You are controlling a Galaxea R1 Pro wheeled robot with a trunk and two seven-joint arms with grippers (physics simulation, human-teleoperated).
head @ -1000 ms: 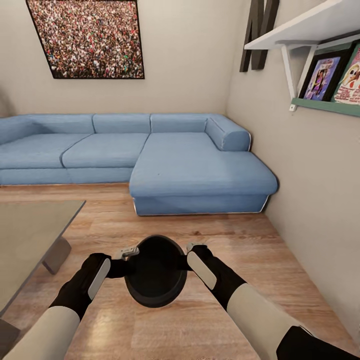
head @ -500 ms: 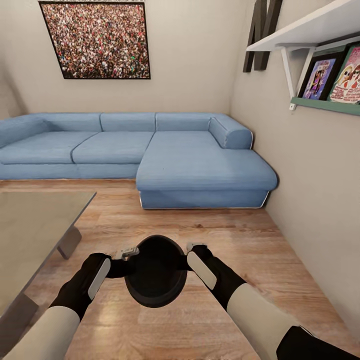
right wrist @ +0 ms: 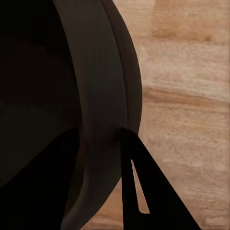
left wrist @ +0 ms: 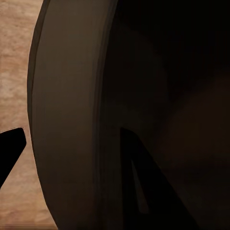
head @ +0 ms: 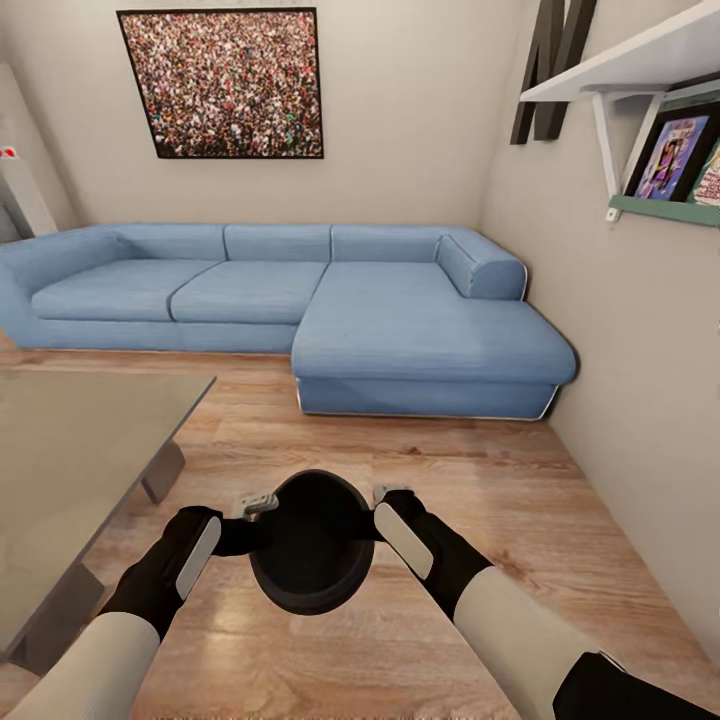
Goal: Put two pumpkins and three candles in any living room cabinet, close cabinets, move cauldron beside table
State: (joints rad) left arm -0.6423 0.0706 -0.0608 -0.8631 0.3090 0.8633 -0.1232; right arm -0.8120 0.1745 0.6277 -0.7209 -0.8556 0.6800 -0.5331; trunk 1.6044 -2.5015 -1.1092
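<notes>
From the head camera, the pot point(head: 312, 545) sits low in the centre of the frame, held between both arms above the wood floor point(head: 420, 470); its mouth faces up and the inside is so dark that any contents cannot be made out. The left hand point(head: 258, 506) meets the rim on the pot's left side and the right hand point(head: 388, 494) meets it on the right, but the fingertips are small and partly hidden by the pot, so their grip is hard to read here. At the left edge the low table's grey-brown top is cut off by the frame, near the pot but apart from it. A blue corner sofa point(head: 400, 330) fills the middle, a crowd picture point(head: 235, 82) hangs above it, and a shelf point(head: 640, 60) with framed prints is cropped at the upper right. In the left wrist view the pot's wall point(left wrist: 72, 124) lies between two dark fingers point(left wrist: 139, 182), which clamp the rim. In the right wrist view the fingers point(right wrist: 139, 182) likewise straddle and pinch the pot's rim point(right wrist: 103, 110), with floor planks point(right wrist: 191, 96) beyond.
</notes>
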